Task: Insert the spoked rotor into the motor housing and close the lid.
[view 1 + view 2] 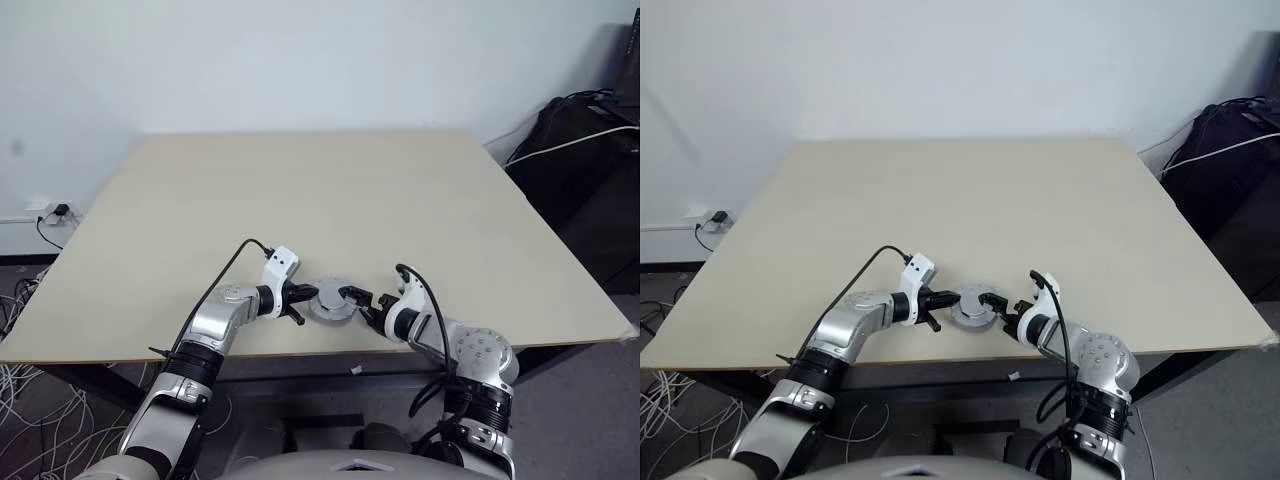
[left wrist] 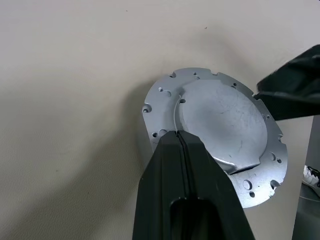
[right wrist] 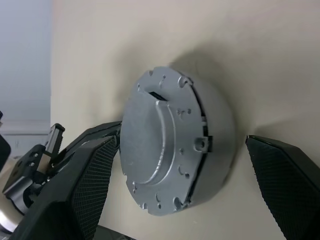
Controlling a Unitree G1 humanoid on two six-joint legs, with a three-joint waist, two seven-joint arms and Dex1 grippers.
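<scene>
Two black-fingered claws meet at one silver-grey round metal assembly near the front edge of the pale beige table. The assembly's top is the lid, a silver-grey round metal cap with a raised smooth centre face and a flange dotted with small holes. It sits on the motor housing, whose silver-grey outer wall shows below the lid in the right wrist view; a dark narrow gap runs between lid and wall there. The windings and the spoked rotor cannot be seen.

The left claw has its fingers pressed together with nothing between them, the tips resting at the lid's rim on the robot's left side. The right claw stands wide apart, one textured black finger just beside the lid on one side and the other beyond the housing's far side. Neither finger of the right claw visibly touches the metal.

A dark bag with white cables lies beyond the table's right corner.
</scene>
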